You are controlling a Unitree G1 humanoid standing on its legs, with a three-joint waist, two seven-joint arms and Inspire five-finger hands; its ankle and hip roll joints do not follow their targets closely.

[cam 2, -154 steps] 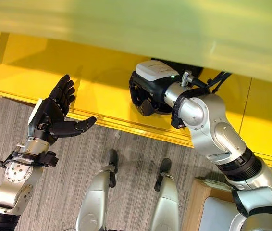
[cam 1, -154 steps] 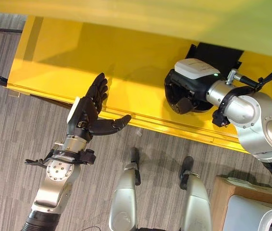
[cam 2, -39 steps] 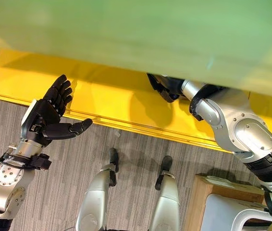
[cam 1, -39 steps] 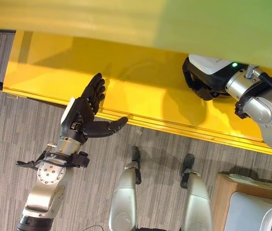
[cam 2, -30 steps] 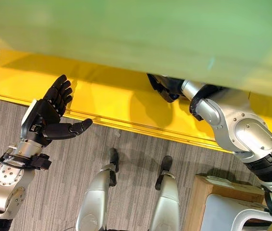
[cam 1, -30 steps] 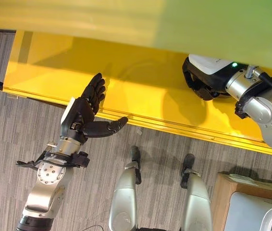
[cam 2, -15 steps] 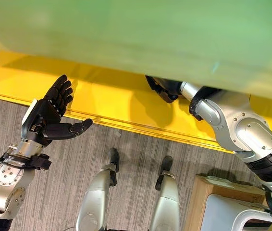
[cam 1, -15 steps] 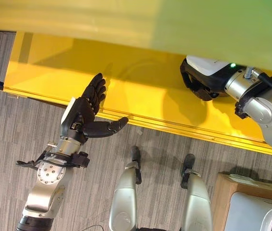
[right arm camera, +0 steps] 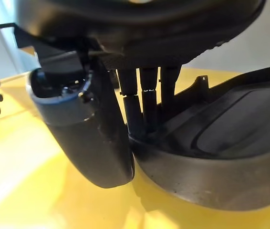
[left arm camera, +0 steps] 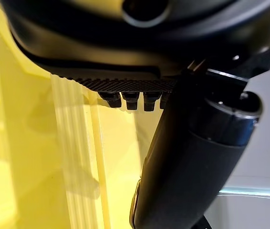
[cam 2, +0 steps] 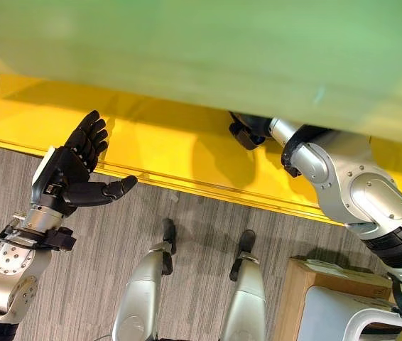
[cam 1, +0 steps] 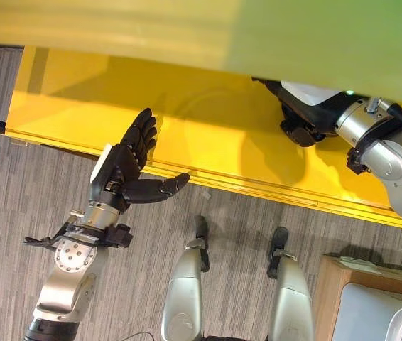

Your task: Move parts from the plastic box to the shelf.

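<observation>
Left hand (cam 1: 124, 169) is held over the floor (cam 1: 16, 206) at the front edge of the yellow shelf (cam 1: 187, 135). Palm faces right, fingers (cam 1: 143, 135) are straight and reach over the shelf lip, and the thumb (cam 1: 160, 188) is spread sideways along the lip. It carries nothing. In the left wrist view, the thumb (left arm camera: 192, 162) stands in front of the yellow surface and the fingertips are apart from it.

Lower right, on the floor: a wooden box (cam 1: 332, 284) with a light plastic box (cam 1: 378, 312) beside it. Contents not readable.

Farther in, the right hand (cam 1: 307, 117) reaches deep onto the shelf, partly under the green board (cam 1: 314, 35) above. In the right wrist view, the fingers (right arm camera: 140, 109) lie over the rim of a black part (right arm camera: 216, 157), a shallow curved moulding. The part rests on the yellow shelf, and the thumb (right arm camera: 85, 133) stands against its outer wall. The hand appears clamped on that rim, fingers inside and thumb outside. In the eye views the part is mostly hidden by the hand and the board.
</observation>
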